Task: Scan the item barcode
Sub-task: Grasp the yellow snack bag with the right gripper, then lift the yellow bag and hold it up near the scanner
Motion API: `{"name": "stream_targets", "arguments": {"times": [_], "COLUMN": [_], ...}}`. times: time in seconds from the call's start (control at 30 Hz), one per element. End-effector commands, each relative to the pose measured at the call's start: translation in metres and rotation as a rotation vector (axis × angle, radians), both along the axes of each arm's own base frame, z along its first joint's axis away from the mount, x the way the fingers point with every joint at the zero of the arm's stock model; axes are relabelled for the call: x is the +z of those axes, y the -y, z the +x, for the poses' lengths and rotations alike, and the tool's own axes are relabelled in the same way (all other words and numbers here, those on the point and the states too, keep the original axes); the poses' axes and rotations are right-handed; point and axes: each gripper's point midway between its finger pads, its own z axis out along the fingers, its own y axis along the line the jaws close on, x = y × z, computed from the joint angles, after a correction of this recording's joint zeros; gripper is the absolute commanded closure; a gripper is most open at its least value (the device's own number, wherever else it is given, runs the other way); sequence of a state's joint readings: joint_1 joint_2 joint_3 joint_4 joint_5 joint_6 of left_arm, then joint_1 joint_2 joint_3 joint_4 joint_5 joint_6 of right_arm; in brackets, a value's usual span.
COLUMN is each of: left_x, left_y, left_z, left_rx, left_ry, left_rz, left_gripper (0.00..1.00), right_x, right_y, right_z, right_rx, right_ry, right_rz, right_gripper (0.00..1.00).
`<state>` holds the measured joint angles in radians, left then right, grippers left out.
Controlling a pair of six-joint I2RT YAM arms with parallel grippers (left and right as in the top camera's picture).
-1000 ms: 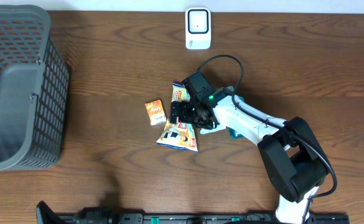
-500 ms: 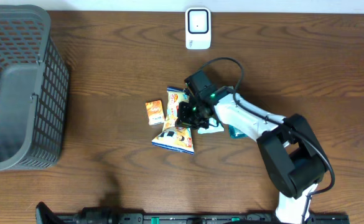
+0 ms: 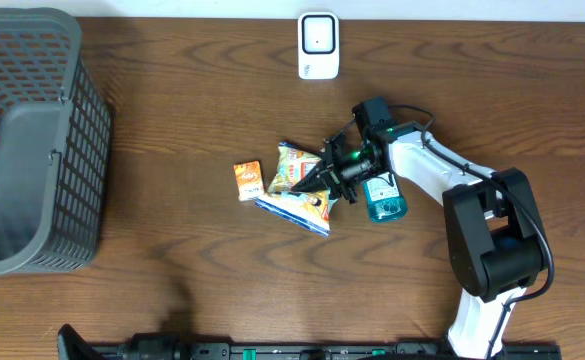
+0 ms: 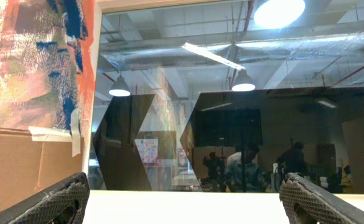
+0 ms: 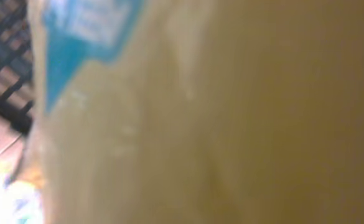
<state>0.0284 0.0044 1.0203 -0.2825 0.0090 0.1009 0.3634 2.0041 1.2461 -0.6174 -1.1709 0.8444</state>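
Observation:
One yellow snack bag with blue edges lies mid-table, folded across its middle. A small orange packet [image 3: 247,180] lies left of it. My right gripper [image 3: 324,176] is shut at the middle of the snack bag and seems to hold it. In the right wrist view a blurred yellow wrapper [image 5: 219,124] with a blue patch fills the frame and hides the fingers. The white barcode scanner [image 3: 318,45] stands at the table's far edge. My left gripper [image 4: 183,185] is open and holds nothing, pointing at a window; the overhead view shows part of it at the bottom left edge.
A teal bottle [image 3: 383,197] lies under the right arm's forearm, just right of the bag. A large grey mesh basket [image 3: 32,140] takes up the table's left end. A dark rail [image 3: 272,350] runs along the front edge.
The right gripper has shut on the snack bag and pulled back to the right. The bag has been folded and turned. The teal bottle is now uncovered.

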Motion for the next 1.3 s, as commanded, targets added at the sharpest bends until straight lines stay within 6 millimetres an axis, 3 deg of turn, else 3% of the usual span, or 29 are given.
{"name": "stream_targets", "arguments": {"times": [0.0,0.13,0.3,0.43,0.5,0.77,1.1,1.27], "left_x": [0.0,-0.005,-0.038,-0.066,-0.082,-0.146,-0.174,-0.189], "left_y": [-0.001,0.001,0.001,0.0,-0.001,-0.003,-0.003,-0.003], "left_z": [0.0,0.003,0.031,0.061,0.075,0.123,0.138,0.145], "left_rx": [0.003,-0.01,-0.009,-0.01,-0.009,-0.008,-0.038,-0.043], "left_ry": [0.003,-0.02,-0.165,-0.255,-0.3,-0.472,-0.535,-0.572], "left_rz": [-0.011,-0.003,-0.009,-0.012,-0.014,-0.02,-0.094,-0.115], "left_gripper": [0.02,0.02,0.02,0.02,0.02,0.02,0.02,0.02], "right_x": [0.034,0.051,0.058,0.057,0.057,0.057,0.058,0.058], "right_y": [-0.011,-0.023,-0.037,-0.043,-0.044,-0.044,-0.044,-0.041], "right_z": [-0.018,-0.033,-0.053,-0.076,-0.081,-0.081,-0.081,-0.075], "right_rx": [0.063,0.122,0.181,0.17,0.171,0.147,0.076,0.06], "right_ry": [-0.1,-0.142,-0.187,-0.441,-0.486,-0.583,-0.858,-0.859], "right_rz": [0.224,0.313,0.339,0.225,0.203,0.157,0.025,0.032], "right_gripper": [0.99,0.99,0.99,0.99,0.99,0.99,0.99,0.98]}}
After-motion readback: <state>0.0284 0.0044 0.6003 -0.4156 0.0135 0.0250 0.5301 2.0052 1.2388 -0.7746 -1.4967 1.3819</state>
